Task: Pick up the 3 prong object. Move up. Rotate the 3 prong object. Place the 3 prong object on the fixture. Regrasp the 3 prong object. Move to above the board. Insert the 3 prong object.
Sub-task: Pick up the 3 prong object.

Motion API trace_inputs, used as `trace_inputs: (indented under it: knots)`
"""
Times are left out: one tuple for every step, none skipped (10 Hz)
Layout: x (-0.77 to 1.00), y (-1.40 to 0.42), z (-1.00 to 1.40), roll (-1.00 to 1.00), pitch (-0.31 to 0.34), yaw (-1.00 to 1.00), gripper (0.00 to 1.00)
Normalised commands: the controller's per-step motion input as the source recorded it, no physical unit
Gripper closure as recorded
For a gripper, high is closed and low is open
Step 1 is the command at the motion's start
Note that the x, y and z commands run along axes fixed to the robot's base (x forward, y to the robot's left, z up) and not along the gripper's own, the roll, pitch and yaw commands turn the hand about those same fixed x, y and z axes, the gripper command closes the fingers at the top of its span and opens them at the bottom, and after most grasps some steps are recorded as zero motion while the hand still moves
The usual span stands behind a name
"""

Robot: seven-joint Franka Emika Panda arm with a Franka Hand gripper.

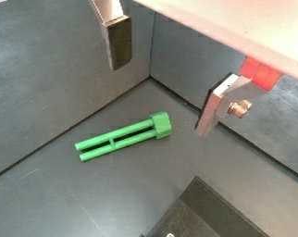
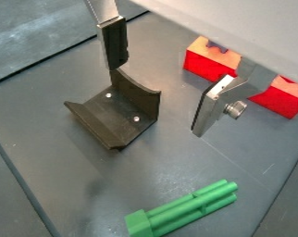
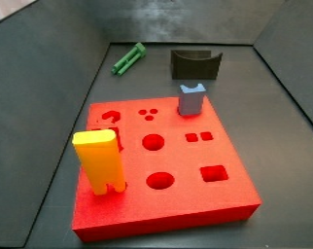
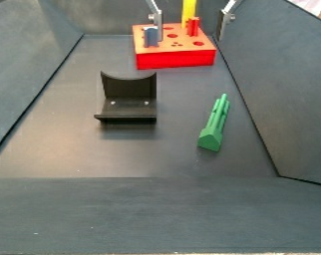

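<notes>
- The gripper (image 2: 162, 85) is hovering above the floor with its jaws spread wide, gripping nothing.
- The 3 prong object (image 4: 214, 123) is lying flat on the floor, beside the fixture (image 4: 128, 98) but apart from it.
- The board (image 3: 156, 160) is carrying a yellow block (image 3: 98, 161) and a grey-blue block (image 3: 191, 99).

- Floor (image 4: 84, 139): dark grey, matte and flat; in a side view a straight seam crosses it near the front edge, with a slightly different grey beyond it.
- Walls: plain grey panels rise on all sides of the floor; the side wall (image 4: 263, 70) leans outward, and the back wall (image 3: 172, 19) carries a faint pale sheen.
- Above the wall tops, a pale surface (image 1: 238, 23) shows in both side views.
- Light: soft and even, with weak shadows on the floor.
</notes>
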Motion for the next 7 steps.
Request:
trace_inputs:
  knots:
    - [0.25,0.09,-0.35,0.00,0.266,0.00,0.00]
    - [0.16,0.18,-0.65,-0.07,0.130,-0.72,0.00]
    - [0.29,0.10,-0.59,-0.09,0.056,-0.77,0.00]
    - [0.22,0.19,-0.57,-0.02,-0.003,-0.79,0.00]
    - [0.00,0.47,-0.57,-0.02,-0.051,-0.48,0.00]
    - [0.00,0.51,-0.61,-0.03,-0.100,-0.41,0.00]
    - [-0.39,0.43,-0.59,-0.09,-0.191,-0.33,0.00]
